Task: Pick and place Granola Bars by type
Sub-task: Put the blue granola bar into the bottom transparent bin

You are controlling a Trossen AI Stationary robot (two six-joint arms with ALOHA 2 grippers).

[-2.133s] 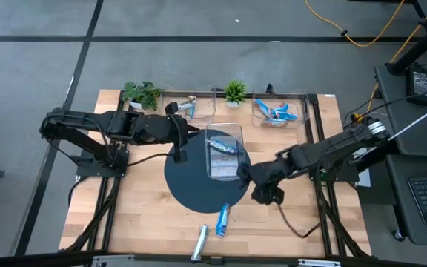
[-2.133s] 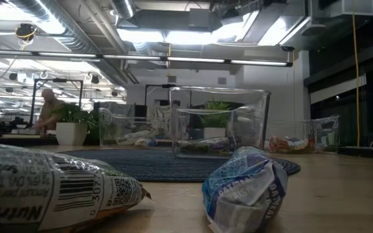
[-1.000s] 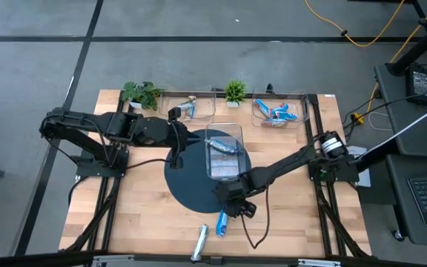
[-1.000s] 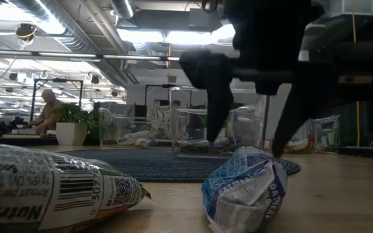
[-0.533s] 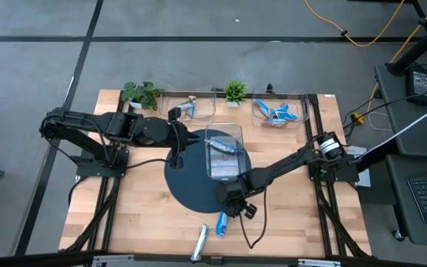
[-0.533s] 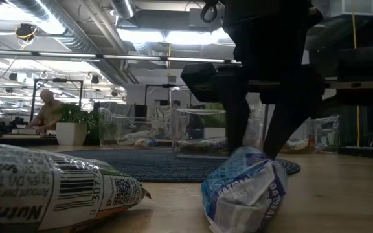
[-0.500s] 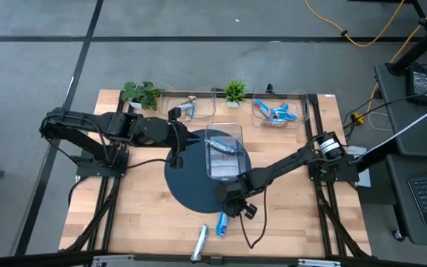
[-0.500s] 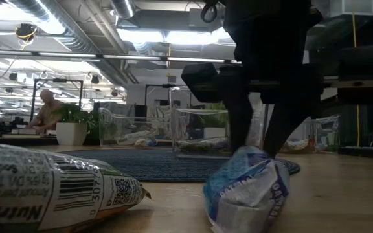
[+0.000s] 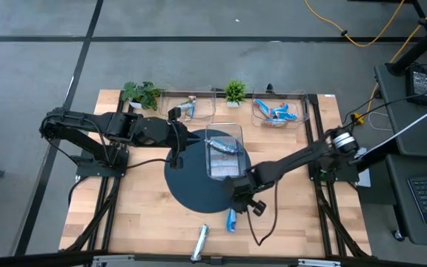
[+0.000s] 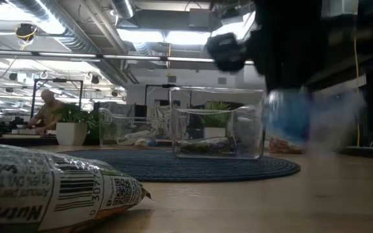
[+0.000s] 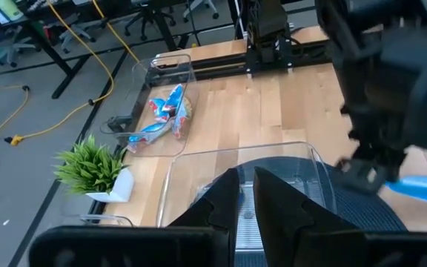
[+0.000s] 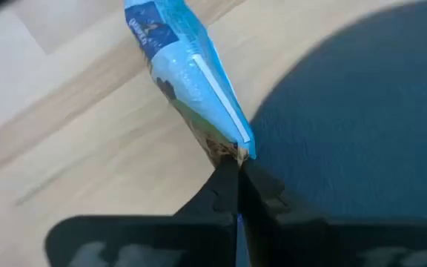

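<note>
- From above, your right gripper sits just off the near edge of the round dark mat, with a blue bar at its tip.
- Only the right wrist view shows the grip: the jaws are pinched tight on one end of that blue bar, which sticks out past the fingertips over bare wood beside the mat.
- The low view shows the blue bar blurred and clear of the worktop, to the right of the clear bin.
- From above, the bar's long axis runs roughly front to back, its free end toward the near edge.
- Your left gripper rests at the mat's far left edge; in the left wrist view its jaws are nearly closed, with a thin gap and nothing between them.
- A silvery bar lies near the front edge of the worktop, left of the held bar; open wood lies on both sides.
- Two more bins at the back hold bars.
</note>
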